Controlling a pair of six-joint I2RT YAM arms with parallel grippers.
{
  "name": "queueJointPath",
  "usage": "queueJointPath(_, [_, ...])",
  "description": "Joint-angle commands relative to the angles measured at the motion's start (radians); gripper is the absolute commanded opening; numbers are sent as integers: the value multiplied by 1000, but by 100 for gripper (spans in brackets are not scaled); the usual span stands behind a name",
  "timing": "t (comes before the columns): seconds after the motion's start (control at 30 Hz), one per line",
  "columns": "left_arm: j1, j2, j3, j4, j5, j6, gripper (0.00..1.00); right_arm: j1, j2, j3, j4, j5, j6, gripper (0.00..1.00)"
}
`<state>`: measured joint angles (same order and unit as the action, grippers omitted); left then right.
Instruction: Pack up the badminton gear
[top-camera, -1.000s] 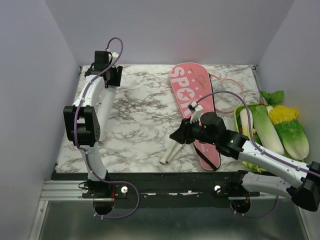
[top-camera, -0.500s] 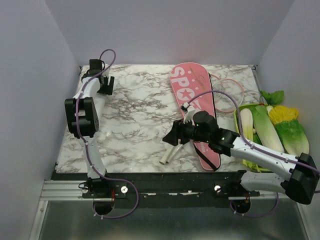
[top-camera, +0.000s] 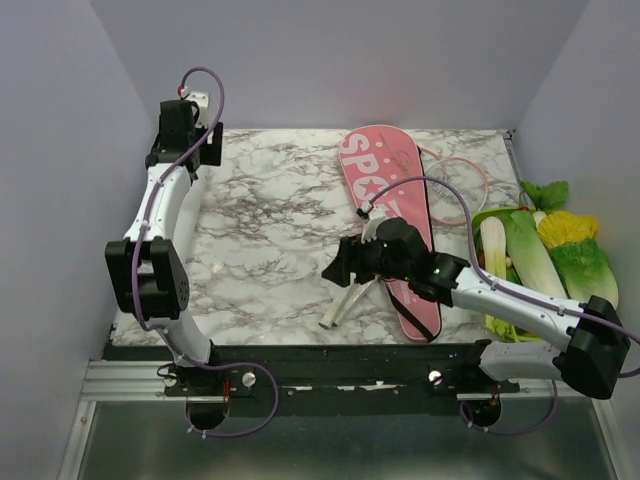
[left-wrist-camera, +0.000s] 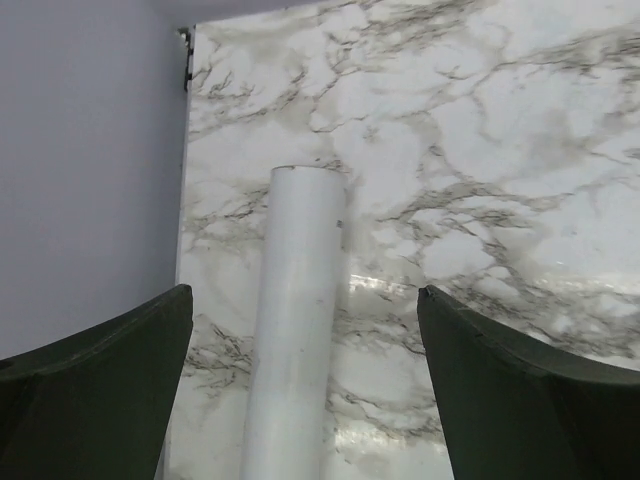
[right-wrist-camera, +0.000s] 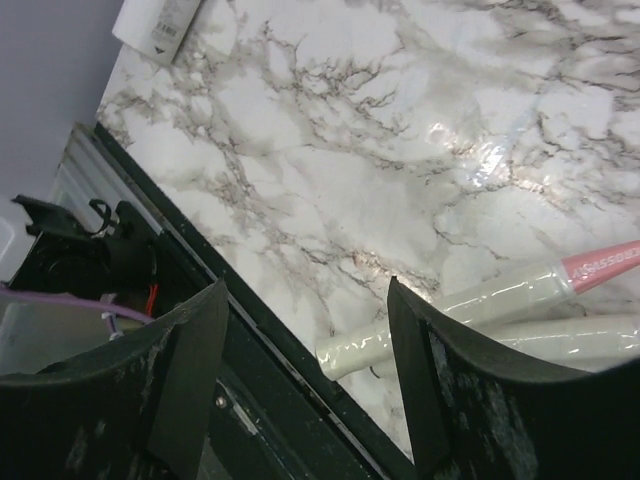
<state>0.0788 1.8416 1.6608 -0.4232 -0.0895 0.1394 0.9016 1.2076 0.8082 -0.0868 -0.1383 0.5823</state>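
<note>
The pink "SPORT" bag (top-camera: 385, 190) lies on the marble table, right of centre. Two slim racket handles (top-camera: 343, 306) stick out near its front end, and they also show in the right wrist view (right-wrist-camera: 450, 310). A thin pink racket hoop (top-camera: 462, 186) shows beside the bag's right side. My right gripper (top-camera: 336, 268) is open and empty just above the handle ends (right-wrist-camera: 305, 300). My left gripper (top-camera: 195, 155) is open at the far left corner (left-wrist-camera: 305, 292), above the white tube (left-wrist-camera: 295, 330), which lies along the left wall. The tube's end also shows in the right wrist view (right-wrist-camera: 160, 25).
A green tray (top-camera: 478, 222) with toy cabbages and other vegetables (top-camera: 560, 255) sits off the table's right edge. The black front rail (top-camera: 330, 352) runs just below the racket handles. Grey walls close in the left, back and right sides.
My left gripper has swung further back and left, into the far corner. My right gripper has shifted left, towards the racket handle ends. The bag and rackets have not moved.
</note>
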Motion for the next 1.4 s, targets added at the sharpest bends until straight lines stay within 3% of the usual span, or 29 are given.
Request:
queueJointPath(0.0, [-137, -244, -177, 143, -50, -18, 99, -39, 44, 86, -88, 170, -30, 74])
queueJointPath(0.1, [-255, -345, -235, 124, -78, -40, 99, -130, 85, 117, -122, 186, -32, 74])
queueJointPath(0.2, [-362, -456, -312, 139, -18, -76, 99, -226, 125, 138, -148, 207, -22, 74])
queueJointPath(0.3, [-404, -518, -332, 106, 81, -121, 99, -318, 144, 147, -162, 238, -19, 74])
queueJointPath(0.47, [-504, -646, -409, 73, 129, -144, 99, -455, 165, 147, -174, 264, -18, 75])
queueJointPath(0.6, [-542, -754, -476, 5, 215, -274, 99, -545, 202, 175, -226, 305, -25, 75])
queueJointPath(0.7, [-594, -801, -531, -68, 243, -305, 99, -588, 213, 164, -252, 332, -18, 76])
queueJointPath(1.0, [-692, -943, -755, -31, 229, -360, 99, -679, 251, 71, -254, 301, 56, 76])
queueJointPath(1.37, [-715, -984, -832, 1, 269, -339, 99, -747, 267, -24, -220, 252, 91, 76])
